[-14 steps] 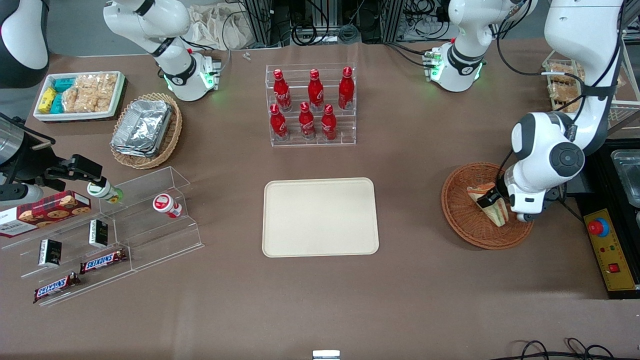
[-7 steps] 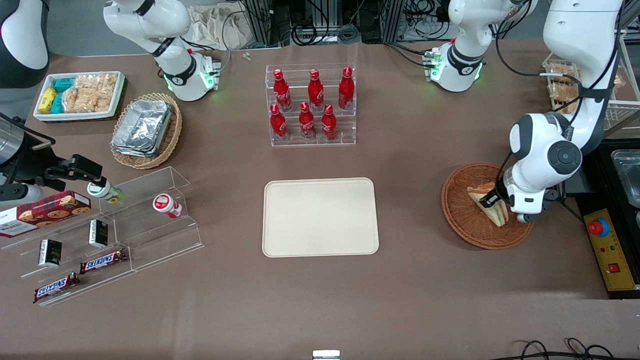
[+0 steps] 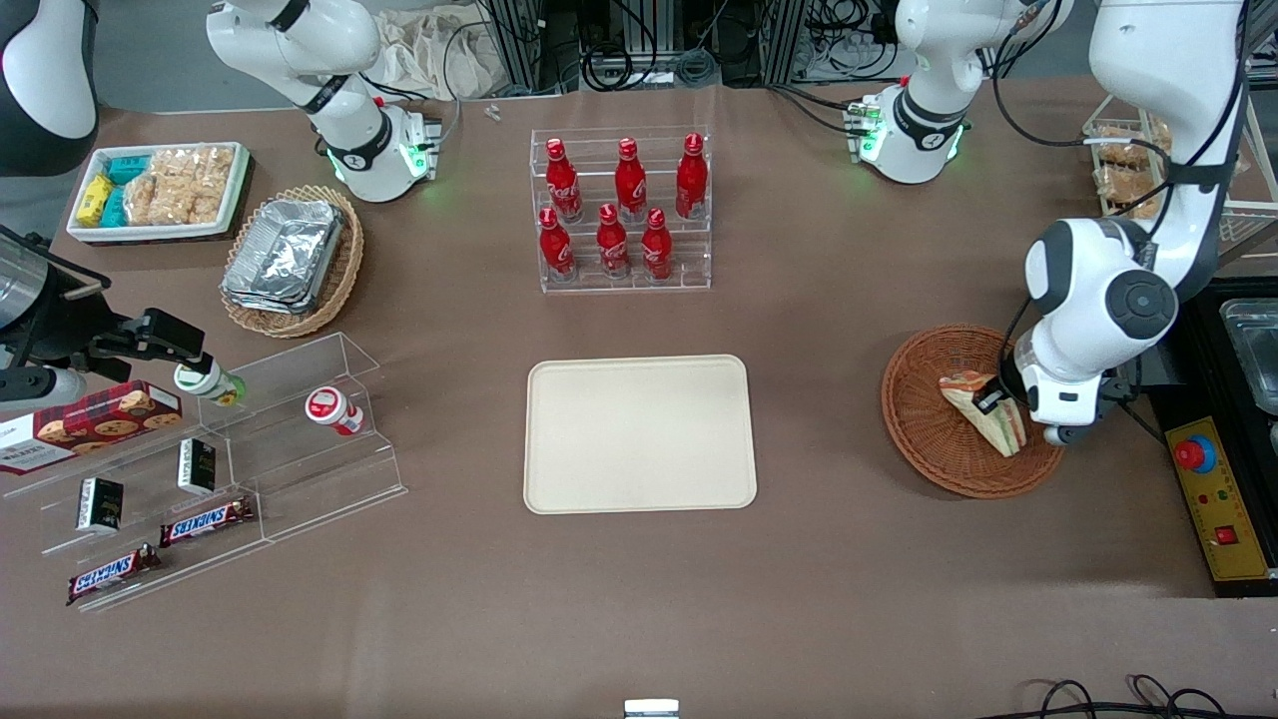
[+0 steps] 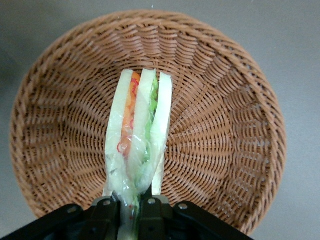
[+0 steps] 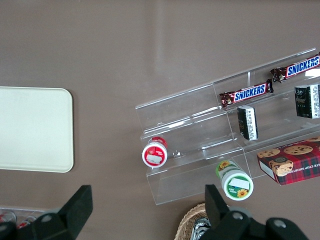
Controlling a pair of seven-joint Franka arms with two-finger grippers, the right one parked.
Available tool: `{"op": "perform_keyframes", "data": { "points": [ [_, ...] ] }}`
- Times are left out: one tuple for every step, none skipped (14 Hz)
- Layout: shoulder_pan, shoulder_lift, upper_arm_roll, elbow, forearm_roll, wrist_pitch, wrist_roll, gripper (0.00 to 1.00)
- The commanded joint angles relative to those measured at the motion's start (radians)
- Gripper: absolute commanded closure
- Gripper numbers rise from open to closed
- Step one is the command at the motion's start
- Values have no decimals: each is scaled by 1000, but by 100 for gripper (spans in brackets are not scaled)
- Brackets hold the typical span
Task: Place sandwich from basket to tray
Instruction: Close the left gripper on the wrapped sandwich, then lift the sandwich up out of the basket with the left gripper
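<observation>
Sandwich [image 4: 137, 135] being gripped, still in the basket [image 3: 924, 439].
It is being clamped in the claw [image 4: 131, 204], shifted slightly since; tray [image 3: 639, 434] awaiting.

We count six red bottles [image 3: 615, 240], two Snickers bars [image 3: 205, 521], two small black boxes [image 3: 197, 466], two lidded cups [image 3: 329, 407], one cookie box [image 3: 95, 419], one tray [image 3: 639, 434] and one white bin [image 3: 160, 233]. There are two wicker baskets: one tan basket [image 3: 344, 270] with foil containers [image 3: 285, 255], and one reddish basket [image 3: 919, 419] holding one sandwich [image 3: 1003, 431], pinched there by one gripper [image 3: 990, 401].
</observation>
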Motion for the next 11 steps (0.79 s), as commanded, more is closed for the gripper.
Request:
{"op": "perform_keyframes", "data": {
  "points": [
    [-3,-28,-8,157,10,-234,26,94],
    [-11,-20,-13,241,10,-325,28,94],
    [-12,-8,-21,313,10,-400,31,94],
    [-12,6,-53,396,10,-471,34,93],
    [-12,21,-82,465,12,-532,41,89],
    [-12,32,-108,529,10,-592,57,89],
    [-17,44,-149,592,10,-644,60,89],
    [-35,64,-188,646,13,-678,52,89],
    [-66,80,-200,685,15,-695,51,89],
    [-110,89,-202,702,12,-700,54,90],
    [-159,97,-202,705,10,-700,52,90]
  ]
}}
